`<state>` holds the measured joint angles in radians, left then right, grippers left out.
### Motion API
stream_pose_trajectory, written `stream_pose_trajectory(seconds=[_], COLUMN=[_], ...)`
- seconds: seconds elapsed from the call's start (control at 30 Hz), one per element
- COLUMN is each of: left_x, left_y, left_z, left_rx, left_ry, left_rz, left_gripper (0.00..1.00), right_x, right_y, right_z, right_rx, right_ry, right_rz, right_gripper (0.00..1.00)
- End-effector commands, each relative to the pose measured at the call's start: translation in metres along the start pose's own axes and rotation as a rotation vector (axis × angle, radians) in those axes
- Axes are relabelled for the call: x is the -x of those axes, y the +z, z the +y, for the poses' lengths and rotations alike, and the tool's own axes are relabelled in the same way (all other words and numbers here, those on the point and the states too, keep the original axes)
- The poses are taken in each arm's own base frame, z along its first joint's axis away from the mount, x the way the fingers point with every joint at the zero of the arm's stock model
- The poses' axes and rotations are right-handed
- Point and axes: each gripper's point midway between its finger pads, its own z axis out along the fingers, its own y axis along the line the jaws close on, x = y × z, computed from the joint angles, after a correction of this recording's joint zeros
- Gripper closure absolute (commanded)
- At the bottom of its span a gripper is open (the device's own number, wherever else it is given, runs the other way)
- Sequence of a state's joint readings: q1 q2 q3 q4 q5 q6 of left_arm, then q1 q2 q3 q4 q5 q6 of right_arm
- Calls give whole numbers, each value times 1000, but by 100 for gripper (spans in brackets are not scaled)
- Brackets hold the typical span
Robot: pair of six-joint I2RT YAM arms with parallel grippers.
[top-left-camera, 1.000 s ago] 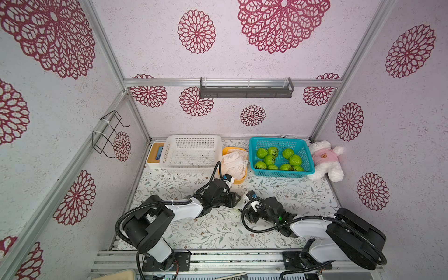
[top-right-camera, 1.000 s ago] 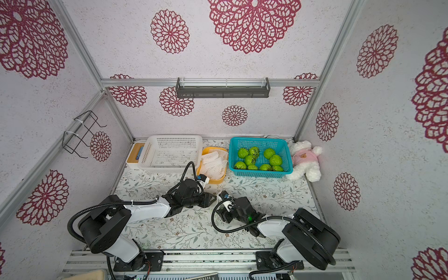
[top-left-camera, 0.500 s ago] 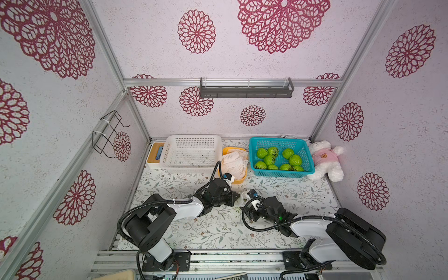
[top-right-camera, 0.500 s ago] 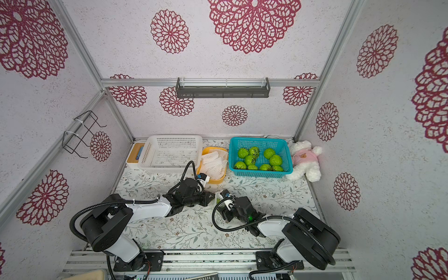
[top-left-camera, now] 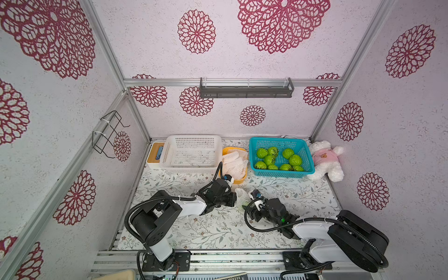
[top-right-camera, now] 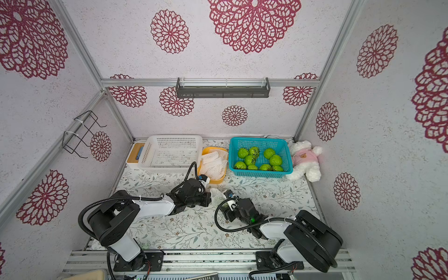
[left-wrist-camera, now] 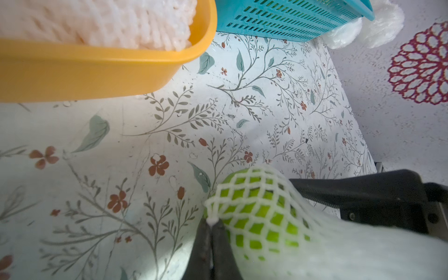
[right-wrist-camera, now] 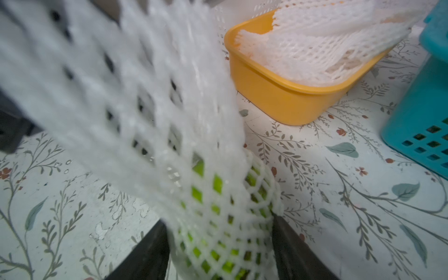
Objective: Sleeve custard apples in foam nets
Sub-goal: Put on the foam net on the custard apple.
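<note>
A custard apple point(left-wrist-camera: 257, 218) sits partly inside a white foam net point(left-wrist-camera: 315, 242) between the two arms at mid-table. My left gripper point(left-wrist-camera: 212, 228) is shut, pinching the net's rim. My right gripper point(right-wrist-camera: 220, 244) is part open around the netted custard apple point(right-wrist-camera: 218, 242), one dark finger point(right-wrist-camera: 145, 252) on each side. The net point(right-wrist-camera: 145, 97) stretches away from it toward the left arm. In both top views the net point(top-left-camera: 242, 196) point(top-right-camera: 217, 196) spans from the left gripper point(top-left-camera: 234, 198) to the right gripper point(top-left-camera: 251, 206). Several bare custard apples point(top-left-camera: 278, 157) lie in the teal basket point(top-left-camera: 282, 173).
A yellow tub point(top-left-camera: 238, 180) piled with spare foam nets point(top-left-camera: 234, 161) stands just behind the grippers. A white perforated basket point(top-left-camera: 191, 155) and a small wood-topped box point(top-left-camera: 155, 155) are at the back left. A white teddy point(top-left-camera: 326, 160) lies at the back right.
My left gripper has closed onto the net's rim. Both arms have barely shifted and the right gripper stays part open.
</note>
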<state>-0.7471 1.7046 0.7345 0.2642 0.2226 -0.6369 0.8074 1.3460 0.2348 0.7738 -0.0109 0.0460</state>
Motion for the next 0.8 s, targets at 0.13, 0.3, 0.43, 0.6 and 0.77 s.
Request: stream_pose_trajectory(seconds=[0.13,0.3,0.43,0.6,0.77], left_x=[-16,-20,-18,-13,-8], left_y=[12,18,21,20,16], left_z=[20,22,20,20,21], left_rx=[61,63,59,70,91], left_ry=[-46,-59,-61,-66,-54], left_rz=[56,79,80,64,52], left_gripper=[100,100,100,100,100], right_x=[-1,-1,0,7,31], right_y=[-3,-4,-6,-9,-23], right_z=[-3,-4,-4,0,4], right_rx=[-10,-13,-14,15,35], right_ry=[25,38,49,82,114], right_rz=[-4,-5,-5,-17,-56], right_gripper=[34,32,28,24,16])
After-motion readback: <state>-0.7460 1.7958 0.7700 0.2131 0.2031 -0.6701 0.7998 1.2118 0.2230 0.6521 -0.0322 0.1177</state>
